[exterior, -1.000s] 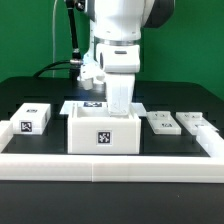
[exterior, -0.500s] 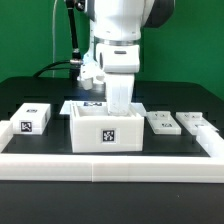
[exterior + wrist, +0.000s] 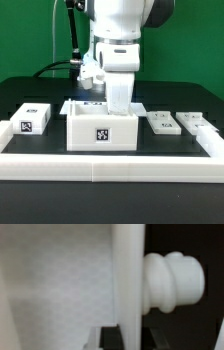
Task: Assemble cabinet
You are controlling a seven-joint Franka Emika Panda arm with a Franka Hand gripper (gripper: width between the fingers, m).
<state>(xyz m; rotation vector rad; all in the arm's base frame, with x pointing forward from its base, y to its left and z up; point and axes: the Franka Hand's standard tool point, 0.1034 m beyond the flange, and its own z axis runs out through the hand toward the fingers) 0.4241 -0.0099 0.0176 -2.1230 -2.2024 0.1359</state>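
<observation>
The cabinet body (image 3: 102,133), an open white box with a square tag on its front, stands in the middle of the table. My gripper (image 3: 119,104) reaches down from above into its back part. In the wrist view the gripper (image 3: 132,338) has its two dark fingers (image 3: 112,339) on either side of a thin white wall (image 3: 128,280) of the body, shut on it. A white ribbed round peg (image 3: 175,282) sticks out from that wall's side. A smaller white tagged cabinet block (image 3: 32,117) lies at the exterior view's left. Two small white panels (image 3: 161,122) (image 3: 193,121) lie at the right.
A low white border rail (image 3: 110,165) runs along the front and up both sides. The marker board (image 3: 92,104) lies behind the body, partly hidden by the arm. The table is black.
The cabinet body shifted slightly to the exterior view's right, then back left, and the gripper, open at first, has now shut on it. The other parts have not moved.
</observation>
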